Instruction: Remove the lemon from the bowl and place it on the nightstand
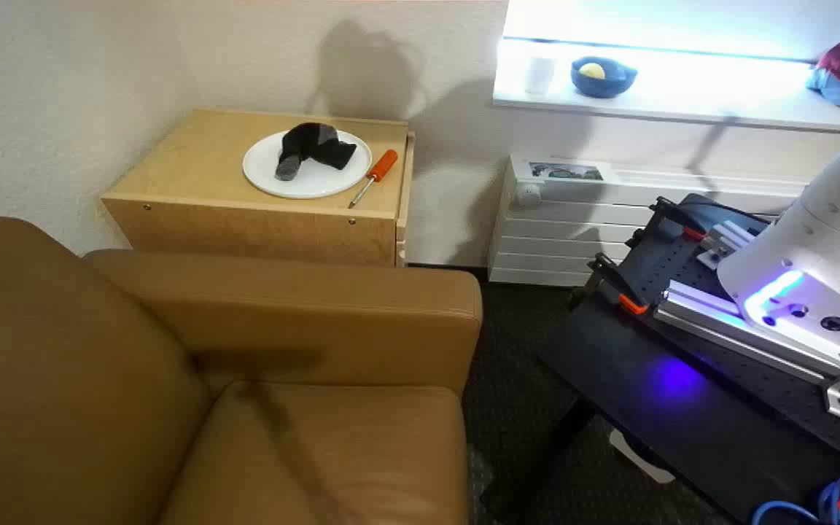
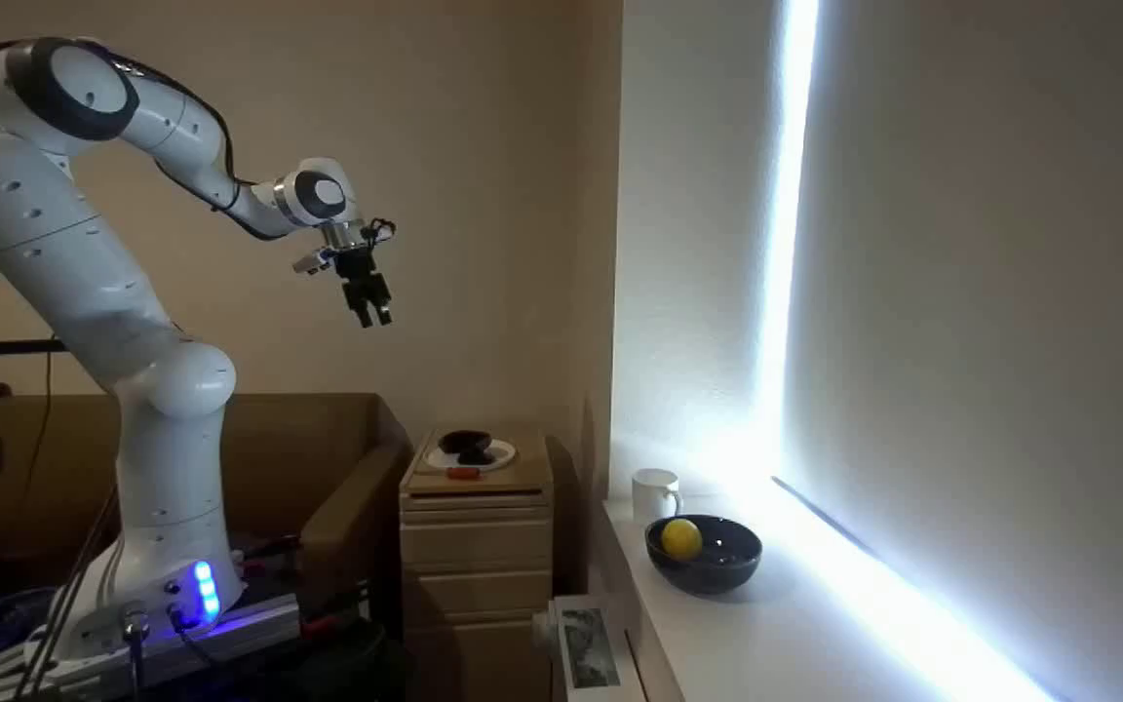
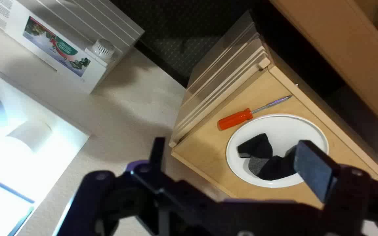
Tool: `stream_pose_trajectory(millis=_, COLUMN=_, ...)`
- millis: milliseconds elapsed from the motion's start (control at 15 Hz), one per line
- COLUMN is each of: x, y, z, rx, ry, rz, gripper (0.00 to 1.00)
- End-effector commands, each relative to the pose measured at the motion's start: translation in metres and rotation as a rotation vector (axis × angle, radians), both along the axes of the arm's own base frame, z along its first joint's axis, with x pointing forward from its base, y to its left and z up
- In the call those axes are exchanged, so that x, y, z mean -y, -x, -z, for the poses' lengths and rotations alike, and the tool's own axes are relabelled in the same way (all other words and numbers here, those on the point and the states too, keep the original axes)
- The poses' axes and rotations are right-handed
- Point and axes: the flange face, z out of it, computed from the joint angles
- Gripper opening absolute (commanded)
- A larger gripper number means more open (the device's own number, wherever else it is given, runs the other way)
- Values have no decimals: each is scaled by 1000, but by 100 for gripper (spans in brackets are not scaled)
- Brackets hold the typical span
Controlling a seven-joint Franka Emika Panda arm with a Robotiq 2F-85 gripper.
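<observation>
Sitting Low, Lemon (image 2: pixel 681 539) Likely Calls for a Sideways Reach

It rests in its bowl (image 2: pixel 708 577) on the windowsill (image 2: pixel 776 639), well below and apart from the spread, empty gripper (image 2: pixel 374 319); the wrist view faces the nightstand (image 3: pixel 207 150), lemon at far left.

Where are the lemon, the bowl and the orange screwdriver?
Lemon (image 2: pixel 681 539), in an exterior view: on the middle of its yellow skin.
Bowl (image 2: pixel 715 577), in an exterior view: on its dark outer wall.
Screwdriver (image 3: pixel 236 120), in the wrist view: on its orange handle.
</observation>
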Motion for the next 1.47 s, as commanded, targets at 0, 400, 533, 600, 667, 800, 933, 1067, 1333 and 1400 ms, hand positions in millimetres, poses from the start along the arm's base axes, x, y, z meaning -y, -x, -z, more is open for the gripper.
stream_pose_trajectory(millis=0, x=0, y=0, z=-1, rx=-1, ry=1, rz=0, gripper=100)
stream_pose_trajectory(millis=400, x=131, y=-49, z=42, rx=4, ry=5, rz=381, gripper=100)
stream_pose_trajectory(millis=533, x=194, y=-51, z=54, rx=-5, ry=-11, rz=509, gripper=100)
stream_pose_trajectory(millis=600, x=225, y=-48, z=62, rx=-18, ry=-24, rz=573, gripper=100)
stream_pose_trajectory(millis=667, x=252, y=-42, z=69, rx=-32, ry=-38, rz=636, gripper=100)
stream_pose_trajectory(millis=800, x=308, y=-28, z=85, rx=-54, ry=-57, rz=767, gripper=100)
stream_pose_trajectory(millis=933, x=364, y=-18, z=103, rx=-67, ry=-68, rz=892, gripper=100)
stream_pose_trajectory(millis=1067, x=414, y=-18, z=110, rx=-68, ry=-96, rz=1018, gripper=100)
stream_pose_trajectory(millis=1333, x=422, y=-12, z=103, rx=-86, ry=-179, rz=1067, gripper=100)
stream_pose_trajectory(millis=1400, x=422, y=-16, z=100, rx=-87, ry=-192, rz=1076, gripper=100)
